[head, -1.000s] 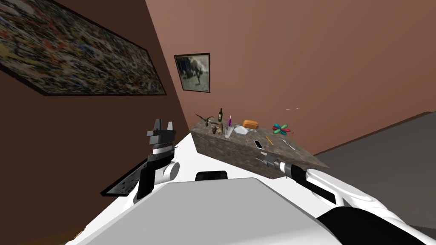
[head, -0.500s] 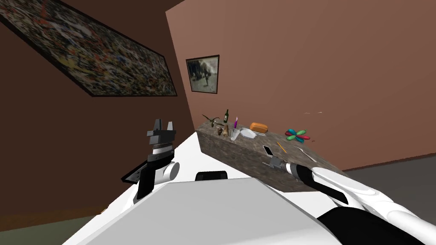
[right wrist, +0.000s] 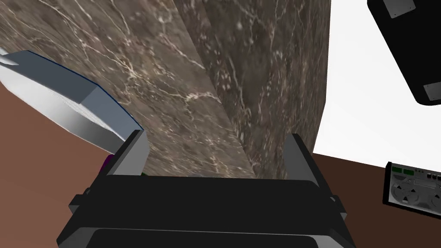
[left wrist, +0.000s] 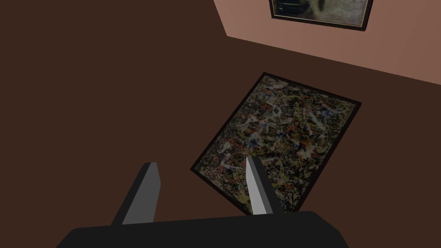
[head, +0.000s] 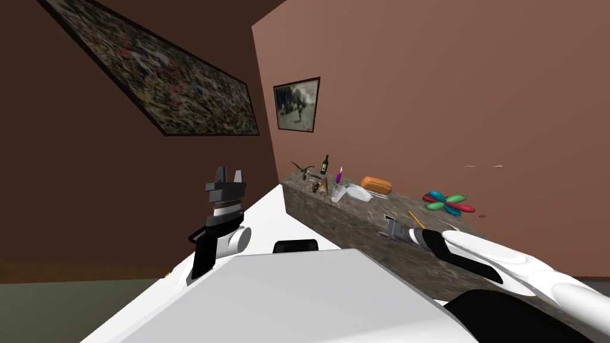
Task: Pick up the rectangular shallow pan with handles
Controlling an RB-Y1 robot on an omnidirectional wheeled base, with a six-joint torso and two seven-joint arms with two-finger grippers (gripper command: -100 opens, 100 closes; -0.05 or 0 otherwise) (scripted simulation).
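Reaching in from the lower right of the head view, your right arm stretches forward almost level. The right gripper (head: 387,225) at its tip meets the front edge of the brown stone counter (head: 321,209) and points along it toward the far end. In the right wrist view you can see its two fingers (right wrist: 133,151) standing wide apart with nothing between them. They frame the line where the counter's top meets its front face. A pale grey slab-like thing (right wrist: 64,101) lies on the top just beside one finger; what it is you cannot tell.

You will find the shallow pan (head: 358,193), drawn white, lying flat on the counter top toward the far end. It is just beside a clear glass (head: 338,193), with an orange loaf-shaped thing (head: 376,185) just behind it. The pan is well apart from the right gripper, farther along the same counter.

Your left arm is raised to the left of the chest with its forearm upright. The left gripper (head: 229,172) points straight up, its fingers parted and holding nothing.
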